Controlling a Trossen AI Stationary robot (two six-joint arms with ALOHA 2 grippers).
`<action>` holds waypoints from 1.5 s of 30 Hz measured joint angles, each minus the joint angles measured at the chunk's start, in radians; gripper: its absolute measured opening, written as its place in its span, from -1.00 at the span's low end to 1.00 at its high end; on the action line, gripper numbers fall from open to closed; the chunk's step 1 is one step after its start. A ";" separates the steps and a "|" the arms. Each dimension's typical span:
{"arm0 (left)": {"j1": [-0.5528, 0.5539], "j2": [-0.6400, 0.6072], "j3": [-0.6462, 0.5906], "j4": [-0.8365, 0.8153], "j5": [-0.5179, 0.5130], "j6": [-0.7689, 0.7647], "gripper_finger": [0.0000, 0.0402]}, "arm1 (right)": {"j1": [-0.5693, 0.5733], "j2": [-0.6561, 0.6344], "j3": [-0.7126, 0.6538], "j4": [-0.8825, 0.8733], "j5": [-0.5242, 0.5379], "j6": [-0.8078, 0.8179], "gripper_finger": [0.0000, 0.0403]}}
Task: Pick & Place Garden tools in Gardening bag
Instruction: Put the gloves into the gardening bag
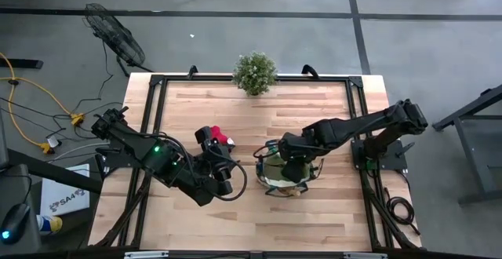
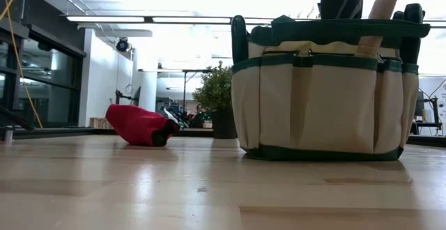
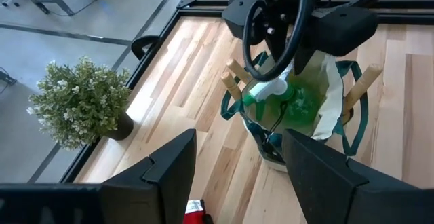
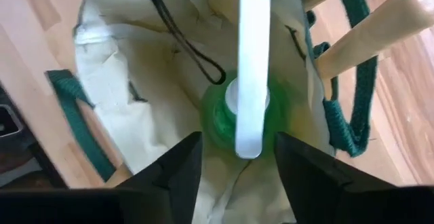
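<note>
Both fingers of my right gripper stand apart over the gardening bag, gripping nothing. Just below them the green spray bottle sits inside the bag, beside wooden handles.

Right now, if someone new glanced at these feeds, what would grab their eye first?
Probably the gardening bag right of the table's middle, with the right gripper open directly above the green spray bottle standing inside it and wooden handles poking out. Next, the red glove lying left of the bag, by the left gripper.
</note>
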 joint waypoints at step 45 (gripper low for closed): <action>0.673 0.000 -0.731 0.159 0.834 0.957 -0.22 | 0.003 -0.408 0.000 -0.045 0.120 0.097 -0.10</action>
